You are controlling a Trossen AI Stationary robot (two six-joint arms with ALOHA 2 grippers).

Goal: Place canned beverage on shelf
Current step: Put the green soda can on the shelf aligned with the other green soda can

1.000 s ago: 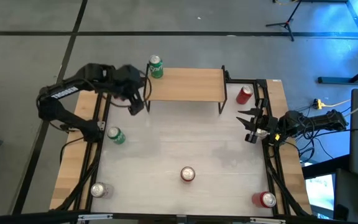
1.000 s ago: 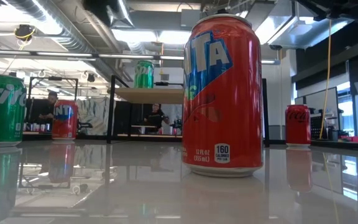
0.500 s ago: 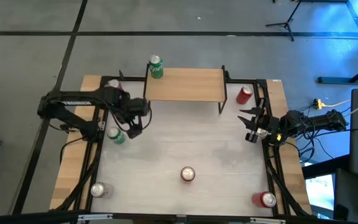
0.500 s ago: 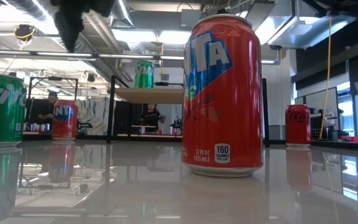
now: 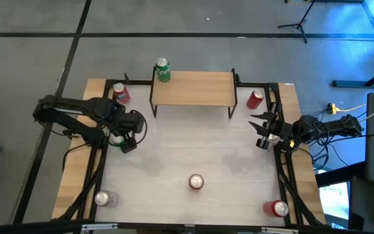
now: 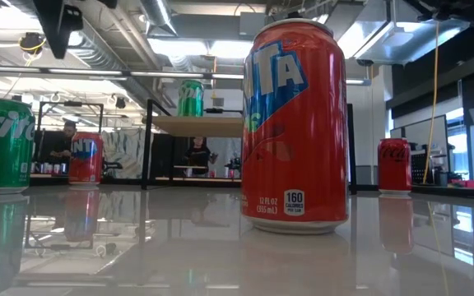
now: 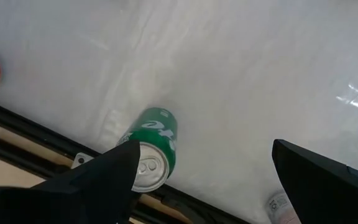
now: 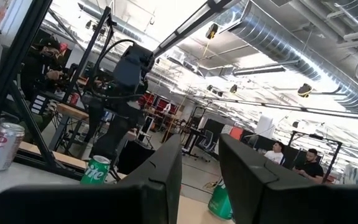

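The shelf (image 5: 192, 88), a light-wood board on black legs, stands at the table's far side with one green can (image 5: 162, 70) upright on its left end. My left gripper (image 7: 204, 180) hangs open, pointing down, over the table's left side (image 5: 123, 138). Below it a green Sprite can (image 7: 151, 146) stands upright on the table, beside one finger rather than between the two. I see no touch. My right gripper (image 5: 263, 133) waits at the right edge, its fingers (image 8: 160, 180) a narrow gap apart with nothing between them.
A red can (image 5: 119, 93) stands left of the shelf and another (image 5: 256, 99) right of it. An orange can (image 5: 196, 182) stands near the middle front, a silver can (image 5: 102, 198) at the near left corner, a red-and-white can (image 5: 278, 208) near right. People show behind the table.
My left gripper has swung from the shelf's left end toward the table's near left, sinking and turning, and now hangs over the green can on the table. It has stayed open. The cans have kept still.
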